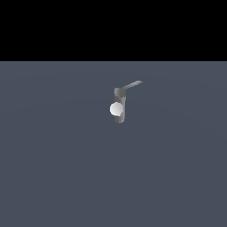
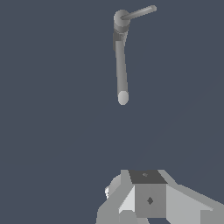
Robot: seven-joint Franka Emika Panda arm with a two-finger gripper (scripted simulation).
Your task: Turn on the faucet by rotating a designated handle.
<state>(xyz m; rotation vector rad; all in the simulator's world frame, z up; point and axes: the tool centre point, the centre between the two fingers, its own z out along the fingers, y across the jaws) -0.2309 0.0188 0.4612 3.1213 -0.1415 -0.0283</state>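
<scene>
In the exterior view you see the faucet [image 1: 119,106] standing a little above and right of the frame's middle, a small grey upright post on the flat slate-grey floor [image 1: 53,168], with a black band filling the top of the picture. A pale white ball [image 1: 116,109] sits on the post's front, on its left side. From the post's top the handle [image 1: 131,84], a thin light-grey bar, runs out toward the upper right of the frame, slightly raised at its far end. No arm shows in this view. In the wrist view you look down on the faucet [image 2: 120,57] in the upper middle of the frame: a long grey spout ending in a pale rounded tip [image 2: 123,97], and the handle [image 2: 139,12] angling away from the top joint. The gripper [image 2: 146,199] shows at the bottom middle only as blocky grey and dark body parts, well apart from the faucet; you cannot tell whether its fingers are spread or closed.
</scene>
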